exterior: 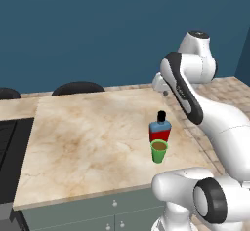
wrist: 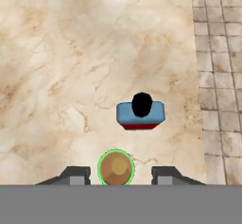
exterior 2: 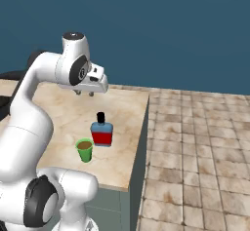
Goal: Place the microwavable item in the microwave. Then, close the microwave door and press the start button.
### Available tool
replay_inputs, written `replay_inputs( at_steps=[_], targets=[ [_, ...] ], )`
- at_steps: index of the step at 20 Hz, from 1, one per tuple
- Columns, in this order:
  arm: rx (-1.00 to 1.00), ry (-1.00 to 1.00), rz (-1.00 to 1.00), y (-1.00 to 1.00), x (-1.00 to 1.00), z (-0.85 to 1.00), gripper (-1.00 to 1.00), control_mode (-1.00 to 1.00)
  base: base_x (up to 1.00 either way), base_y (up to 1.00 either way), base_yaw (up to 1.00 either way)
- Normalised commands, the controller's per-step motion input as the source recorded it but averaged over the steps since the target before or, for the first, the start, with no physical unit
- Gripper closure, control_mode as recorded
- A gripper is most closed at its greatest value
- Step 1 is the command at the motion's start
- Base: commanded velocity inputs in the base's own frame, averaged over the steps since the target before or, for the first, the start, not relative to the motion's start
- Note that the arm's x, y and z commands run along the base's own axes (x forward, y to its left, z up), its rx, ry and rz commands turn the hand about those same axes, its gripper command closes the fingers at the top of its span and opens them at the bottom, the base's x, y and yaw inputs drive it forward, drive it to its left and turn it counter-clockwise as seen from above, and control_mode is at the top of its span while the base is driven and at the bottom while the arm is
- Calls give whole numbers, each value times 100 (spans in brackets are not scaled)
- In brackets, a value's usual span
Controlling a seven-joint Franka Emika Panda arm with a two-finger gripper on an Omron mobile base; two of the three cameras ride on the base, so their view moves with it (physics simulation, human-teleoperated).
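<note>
A broad marble counter [exterior: 88, 142] carries the scene, its right edge dropping to a tiled floor [exterior 2: 195, 147] and grey cabinet fronts [exterior: 97, 215] showing beneath its near edge. The white arm [exterior: 195, 93] bends over the counter's far right part, and the gripper [exterior 2: 84, 93] hangs above the surface, well clear of anything on it. In the hand view its two dark fingertips [wrist: 75, 175] stand apart with nothing between them at their own height, so the jaws are open and hold nothing. Below them, seen from straight above, the small green cup [wrist: 116, 168] with its brown contents lies in line with the gap between the fingertips, on the counter near its right edge. Just beside the cup stands the blue-and-red bottle [exterior: 160, 127] with a black cap; the two do not touch. The cup's lower rim is cut off at the bottom of the hand view. In the left base view the arm's forearm hides the gripper, and dark rounded shapes [exterior: 78, 87] behind the counter's far edge are too cropped to identify.
</note>
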Motion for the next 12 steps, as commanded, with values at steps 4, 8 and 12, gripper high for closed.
replay_inputs(
  at_steps=[4,8,12],
  targets=[
    [-3,-6,0,2,-26,-5,-100,-100,0,0,0],
    [-1,-20,0,0,-82,-65,-100,-100,0,0,0],
    [1,0,-8,0,-56,-100,-100,-100,0,0,0]
  ],
)
